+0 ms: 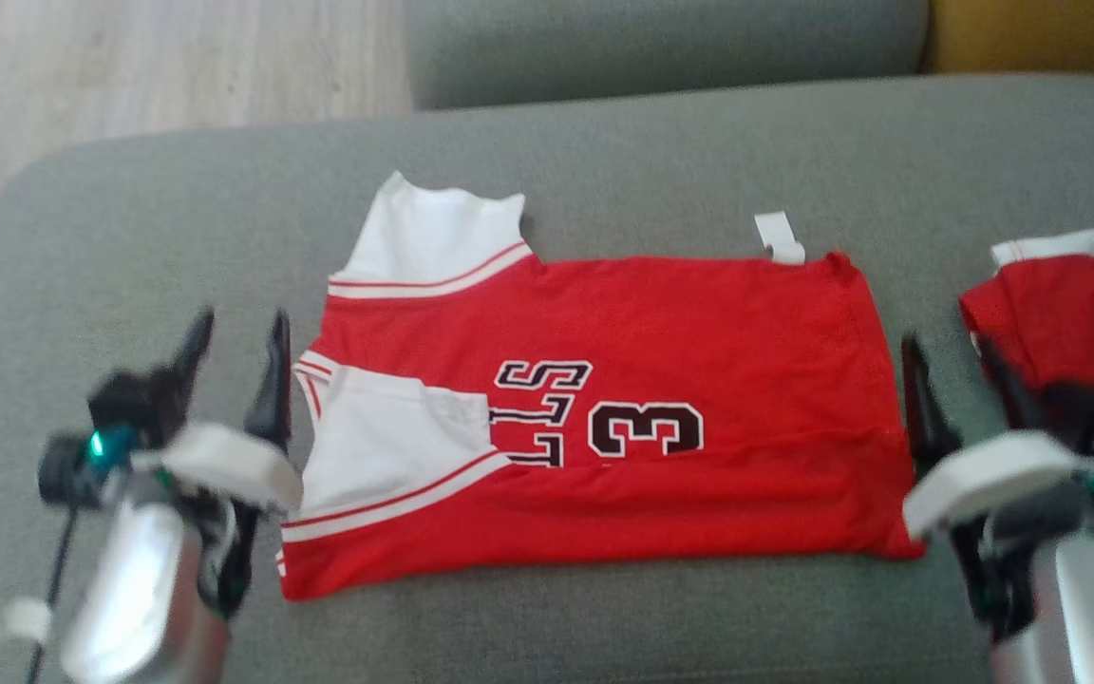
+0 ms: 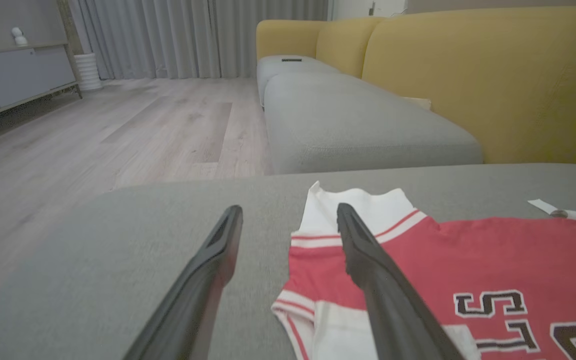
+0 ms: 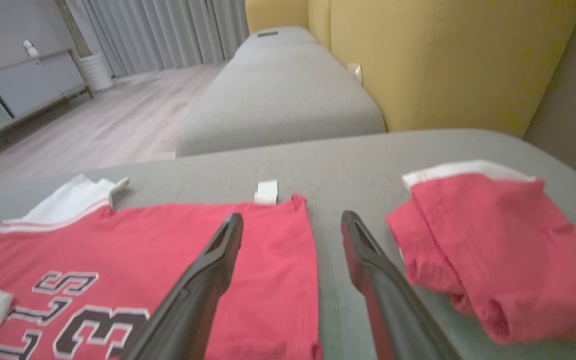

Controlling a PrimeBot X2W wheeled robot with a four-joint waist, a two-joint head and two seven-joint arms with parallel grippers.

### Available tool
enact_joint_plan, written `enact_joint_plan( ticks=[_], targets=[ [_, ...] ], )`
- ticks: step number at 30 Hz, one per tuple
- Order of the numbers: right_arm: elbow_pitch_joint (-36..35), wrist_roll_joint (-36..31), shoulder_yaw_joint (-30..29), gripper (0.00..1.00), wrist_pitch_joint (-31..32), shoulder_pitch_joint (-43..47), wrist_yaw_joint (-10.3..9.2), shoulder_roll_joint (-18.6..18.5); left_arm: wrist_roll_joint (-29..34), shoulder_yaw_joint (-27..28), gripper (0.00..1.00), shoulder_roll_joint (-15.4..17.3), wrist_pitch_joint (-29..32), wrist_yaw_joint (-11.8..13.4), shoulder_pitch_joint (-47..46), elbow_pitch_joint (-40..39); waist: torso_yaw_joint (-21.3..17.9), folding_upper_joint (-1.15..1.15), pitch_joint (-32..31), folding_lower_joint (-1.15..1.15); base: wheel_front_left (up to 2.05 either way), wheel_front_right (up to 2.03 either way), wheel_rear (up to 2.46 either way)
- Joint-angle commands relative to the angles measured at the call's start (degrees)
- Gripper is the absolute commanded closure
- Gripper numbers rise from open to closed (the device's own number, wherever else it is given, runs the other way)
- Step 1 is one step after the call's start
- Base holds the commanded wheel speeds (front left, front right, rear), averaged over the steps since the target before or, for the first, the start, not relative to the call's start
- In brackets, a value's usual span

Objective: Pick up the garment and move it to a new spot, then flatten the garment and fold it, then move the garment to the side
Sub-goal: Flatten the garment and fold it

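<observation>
In the head view the jersey (image 1: 604, 418) lies flat on the grey seat (image 1: 604, 152), number side up. One white sleeve is turned in over the front and the other sticks out at the far left corner. The left gripper (image 1: 239, 323) stands just off the jersey's left edge. The right gripper (image 1: 951, 356) stands just off its right hem. Both are spread wide and hold nothing. A white tag (image 1: 780, 237) pokes out at the jersey's far right corner, and a second red garment (image 1: 1060, 313) lies bunched a little to the jersey's right.

In the left wrist view the two dark fingers (image 2: 368, 260) are well apart with no cloth between them. One hangs over the jersey's sleeve end and the other over bare seat beside it.

In the right wrist view the fingers (image 3: 208, 270) are just as wide and empty. One is above the jersey's hem and the other over the gap between the jersey and the second red garment.

By the look of it, moving and flattening are done and the fold is at least begun. A further fold may be left, and the move to the side is not yet done.
</observation>
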Motion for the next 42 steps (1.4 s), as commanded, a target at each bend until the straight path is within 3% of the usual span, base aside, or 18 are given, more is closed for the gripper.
enact_joint_plan(
  ticks=[1,5,10,16,25,30,42],
  targets=[
    [-2.4,-0.3,1.5,0.0,-0.9,-3.8,0.21,-0.3,0.1,1.7,0.0,1.9,-0.3,-1.0,-4.4,-1.1,-1.2,0.0,2.3,-0.01,0.0,0.0,0.0],
    [-2.7,-1.1,1.1,0.0,-1.3,-8.2,0.21,-0.3,0.3,-1.6,0.0,4.3,1.6,-4.1,-12.9,2.3,-2.4,0.0,5.7,-0.01,0.0,0.0,0.0],
    [-2.9,-1.8,1.2,0.0,-0.8,-12.7,0.21,-0.3,-1.3,-6.2,0.0,7.6,6.0,-5.1,-22.6,7.6,-4.0,0.0,9.3,-0.01,0.0,0.0,0.0],
    [-3.2,-2.0,3.1,0.0,-0.6,-19.1,0.21,-0.3,-12.9,-19.2,0.0,14.6,14.3,-5.2,-34.8,13.0,-6.8,0.0,15.0,-0.01,0.0,0.0,0.0],
    [-2.9,-0.5,7.8,0.0,-1.2,-25.1,0.21,-0.3,-24.7,-30.9,0.0,22.6,21.7,-5.2,-46.2,18.8,-10.5,0.0,21.3,-0.01,0.0,0.0,0.0],
    [-3.3,0.5,10.4,0.0,-1.8,-27.2,0.21,-0.3,-26.9,-35.0,0.0,24.3,23.0,-5.2,-50.2,22.8,-11.9,0.0,23.7,-0.01,0.0,0.0,0.0],
    [-3.6,1.2,10.1,0.0,-2.3,-28.2,0.21,-0.3,-32.3,-43.5,0.0,24.4,23.0,-5.2,-54.5,26.1,-13.3,0.0,25.5,-0.01,0.0,0.0,0.0]
  ],
)
